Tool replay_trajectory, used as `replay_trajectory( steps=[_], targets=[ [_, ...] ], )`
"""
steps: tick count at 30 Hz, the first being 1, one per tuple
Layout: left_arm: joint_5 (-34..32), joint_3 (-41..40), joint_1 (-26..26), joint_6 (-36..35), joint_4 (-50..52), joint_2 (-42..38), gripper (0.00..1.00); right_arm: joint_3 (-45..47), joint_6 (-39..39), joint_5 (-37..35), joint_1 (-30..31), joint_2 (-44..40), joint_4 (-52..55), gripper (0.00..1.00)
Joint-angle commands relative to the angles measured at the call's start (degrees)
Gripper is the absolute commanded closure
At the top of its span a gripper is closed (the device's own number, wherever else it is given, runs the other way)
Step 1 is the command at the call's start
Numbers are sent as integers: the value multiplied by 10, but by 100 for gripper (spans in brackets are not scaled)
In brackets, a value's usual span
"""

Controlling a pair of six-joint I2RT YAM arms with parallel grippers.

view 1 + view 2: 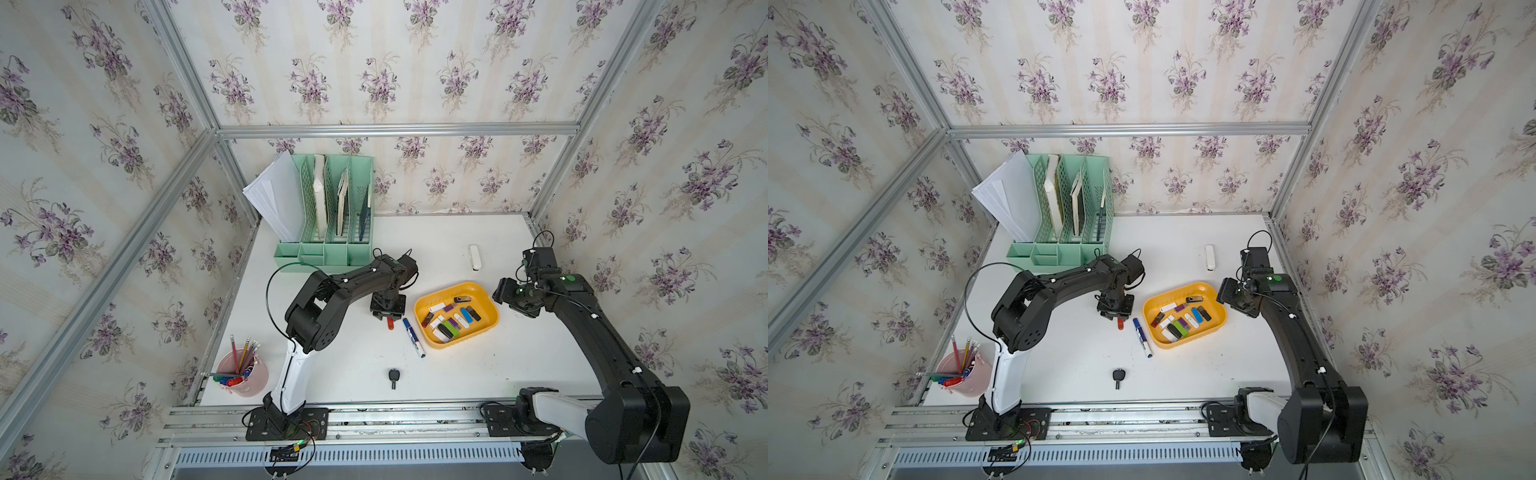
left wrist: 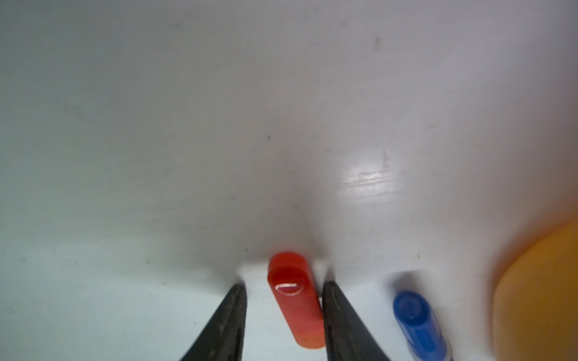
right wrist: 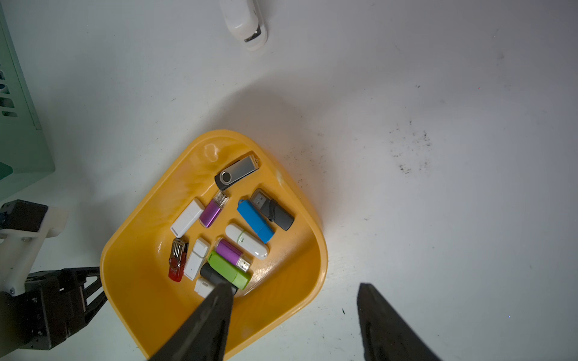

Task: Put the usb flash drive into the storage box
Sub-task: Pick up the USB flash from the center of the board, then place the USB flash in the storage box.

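Left claw (image 2: 283, 285) is down at the table (image 2: 187, 125) with its fingers apart, one on each side of the red usb flash drive (image 2: 294, 303). One finger touches it and we see a gap at the other, so it's not clamped. The drive lies flat outside the storage box (image 3: 134, 265), with a blue marker (image 1: 414, 337) between them. Right claw (image 3: 294, 286) hangs spread and empty over the box's edge. Marker's label print is too small for us to read.
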State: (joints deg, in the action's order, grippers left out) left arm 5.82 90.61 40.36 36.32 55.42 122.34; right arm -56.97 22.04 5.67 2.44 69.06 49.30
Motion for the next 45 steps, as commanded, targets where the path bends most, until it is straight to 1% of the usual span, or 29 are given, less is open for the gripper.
replay_trajectory(
  steps=[1,11,19,30,40,45],
  targets=[
    [6,-9,0,-4,3,-4,61,3,-6,-1,0,0,0,32],
    [10,-22,2,-6,-3,-10,71,6,-7,-4,0,-1,-1,32],
    [9,-15,2,-10,2,-12,77,9,-8,-7,0,-1,0,31],
    [-11,12,1,-21,39,-39,78,14,-8,-11,0,-1,-3,32],
    [-20,122,6,-41,109,-59,78,17,3,-40,-1,23,-11,31],
    [-13,226,23,-55,149,-26,77,21,5,-48,-2,34,-20,31]
  ],
)
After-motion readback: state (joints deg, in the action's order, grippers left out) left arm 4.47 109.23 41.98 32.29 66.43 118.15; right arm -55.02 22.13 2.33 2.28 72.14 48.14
